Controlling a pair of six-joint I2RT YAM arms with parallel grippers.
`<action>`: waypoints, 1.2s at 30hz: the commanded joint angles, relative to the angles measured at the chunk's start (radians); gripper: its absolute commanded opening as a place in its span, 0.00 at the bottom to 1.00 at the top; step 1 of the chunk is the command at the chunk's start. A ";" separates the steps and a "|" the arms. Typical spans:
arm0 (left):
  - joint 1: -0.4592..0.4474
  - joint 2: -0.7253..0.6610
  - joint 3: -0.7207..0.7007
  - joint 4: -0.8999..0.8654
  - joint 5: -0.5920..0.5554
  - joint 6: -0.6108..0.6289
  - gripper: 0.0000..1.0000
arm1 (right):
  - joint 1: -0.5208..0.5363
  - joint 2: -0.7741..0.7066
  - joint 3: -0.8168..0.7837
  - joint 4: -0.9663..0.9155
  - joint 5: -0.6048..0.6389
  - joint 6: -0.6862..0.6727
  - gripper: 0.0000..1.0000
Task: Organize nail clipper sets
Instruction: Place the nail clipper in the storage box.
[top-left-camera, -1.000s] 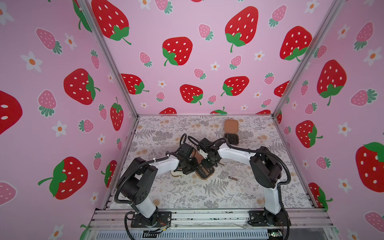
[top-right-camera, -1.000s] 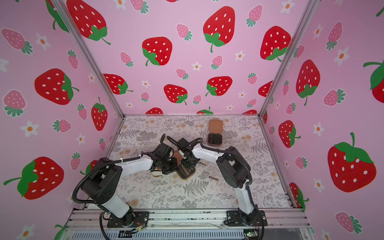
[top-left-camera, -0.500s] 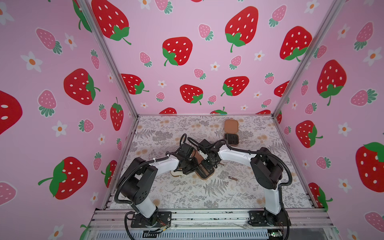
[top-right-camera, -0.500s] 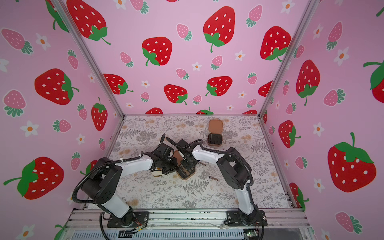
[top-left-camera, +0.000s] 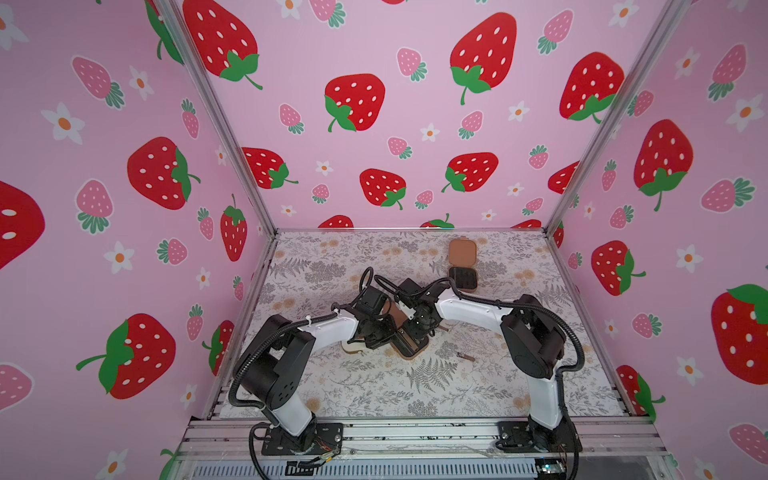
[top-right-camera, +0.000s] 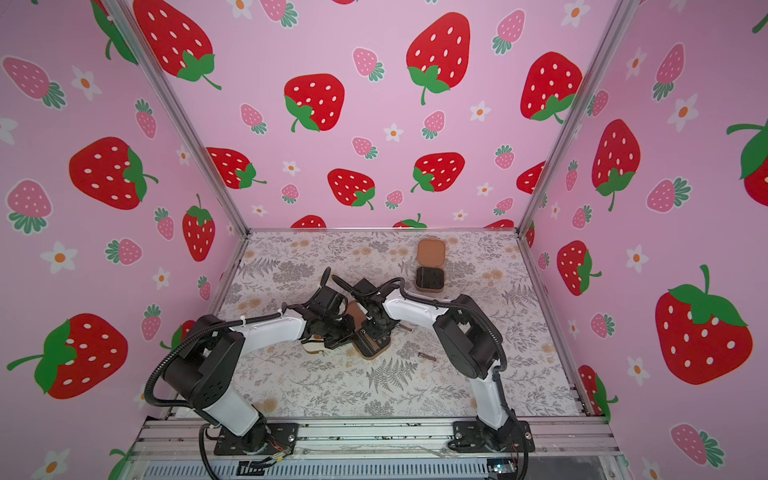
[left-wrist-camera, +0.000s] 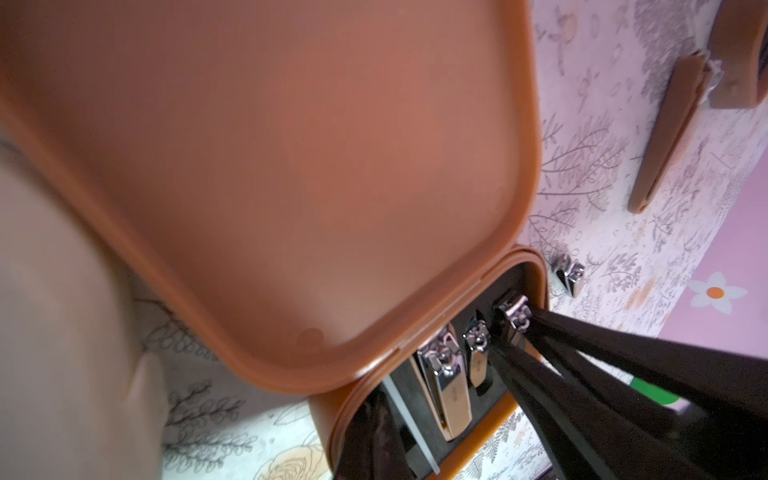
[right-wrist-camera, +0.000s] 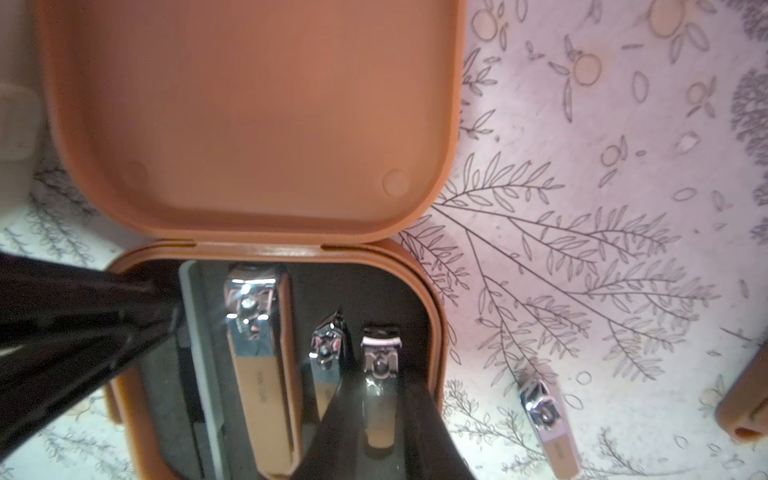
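the right claw (right-wrist-camera: 377, 380) reaches into the open brown case (right-wrist-camera: 434, 316) with its jaws a little apart, one finger on each side of the small clipper (right-wrist-camera: 380, 353). that clipper lies flat in the slot nearest the case's wall. a thin dark gap shows between it and one finger, so it is straddled, not pinched. the left claw (right-wrist-camera: 164, 303) has its fingers pressed together, with the tips at the opposite inner corner of the base, beside the grey file (right-wrist-camera: 199, 353). whether they bear on the rim or on the black insert i cannot tell.

the case sits about the middle of the table (top-left-camera: 374, 386), and both arms crowd over it in both top views. its lid (right-wrist-camera: 249, 116) stands up from the hinge, bare inside. the black insert holds, side by side, the grey file, a large clipper (right-wrist-camera: 257, 365), a pointed clipper (right-wrist-camera: 328, 353) and the small clipper.

a loose clipper (top-left-camera: 465, 356) lies on the table near the case, toward the right edge. a cream case (top-left-camera: 353, 348) lies close beside it toward the left edge, mostly hidden under the left arm. a second brown case (top-left-camera: 462, 278) lies open near the far edge, its lid flat. its contents are too small to tell.
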 joint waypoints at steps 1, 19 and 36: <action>0.005 0.021 -0.003 -0.069 -0.040 0.000 0.00 | -0.008 0.021 0.001 -0.113 0.047 -0.007 0.23; 0.005 0.027 0.000 -0.066 -0.038 0.001 0.00 | -0.008 -0.024 0.089 -0.129 0.084 -0.004 0.24; 0.005 0.032 0.002 -0.067 -0.036 0.005 0.00 | -0.011 -0.014 0.088 0.055 -0.064 -0.047 0.16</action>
